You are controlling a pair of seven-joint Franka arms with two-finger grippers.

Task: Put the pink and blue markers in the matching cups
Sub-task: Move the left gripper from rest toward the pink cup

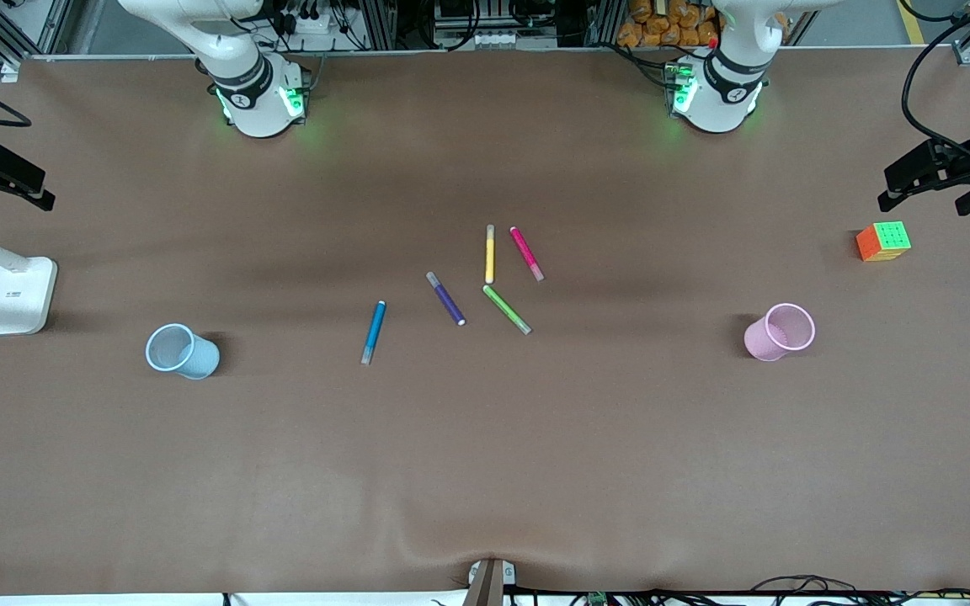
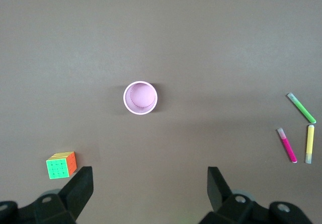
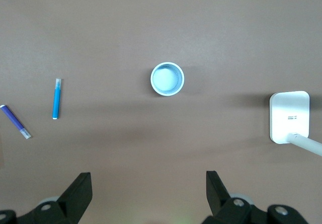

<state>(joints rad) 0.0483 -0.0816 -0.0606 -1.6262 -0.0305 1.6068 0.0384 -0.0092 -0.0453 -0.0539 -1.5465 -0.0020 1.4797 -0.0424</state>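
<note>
The pink marker (image 1: 526, 253) lies mid-table beside a yellow one; it also shows in the left wrist view (image 2: 288, 145). The blue marker (image 1: 374, 332) lies apart, toward the right arm's end, and shows in the right wrist view (image 3: 57, 98). The pink cup (image 1: 780, 332) stands upright and empty toward the left arm's end (image 2: 140, 97). The blue cup (image 1: 181, 350) stands upright and empty toward the right arm's end (image 3: 167, 79). My left gripper (image 2: 150, 176) is open and empty, high over bare table by the pink cup. My right gripper (image 3: 147, 179) is open and empty, high over bare table by the blue cup.
A dark purple marker (image 1: 445, 298), a yellow marker (image 1: 490, 253) and a lime-green marker (image 1: 507, 309) lie close together mid-table. A colour cube (image 1: 883, 241) sits near the left arm's end. A white lamp base (image 1: 18, 295) stands at the right arm's end.
</note>
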